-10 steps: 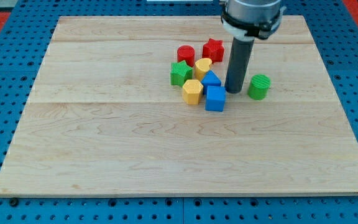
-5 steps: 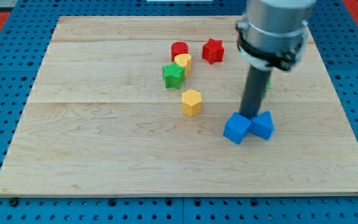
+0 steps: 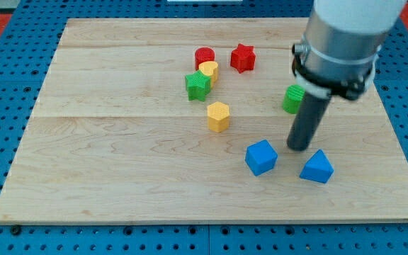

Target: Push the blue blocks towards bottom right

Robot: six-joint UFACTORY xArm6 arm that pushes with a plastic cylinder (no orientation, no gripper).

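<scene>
Two blue blocks lie on the wooden board (image 3: 119,177) toward the view's bottom right: a blue cube (image 3: 261,156) and a blue wedge-shaped block (image 3: 317,167). My tip (image 3: 299,147) rests on the board between them and slightly above, touching neither. The dark rod rises from it to the arm's grey body at the view's top right.
A green cylinder (image 3: 292,98) stands partly hidden behind the rod. A yellow hexagonal block (image 3: 218,116) lies left of the blue cube. Further up are a green star (image 3: 197,86), a yellow block (image 3: 209,70), a red cylinder (image 3: 204,56) and a red star (image 3: 243,57).
The two blue blocks have been pushed out of the cluster toward the bottom right and have separated. My tip has moved right and down with them.
</scene>
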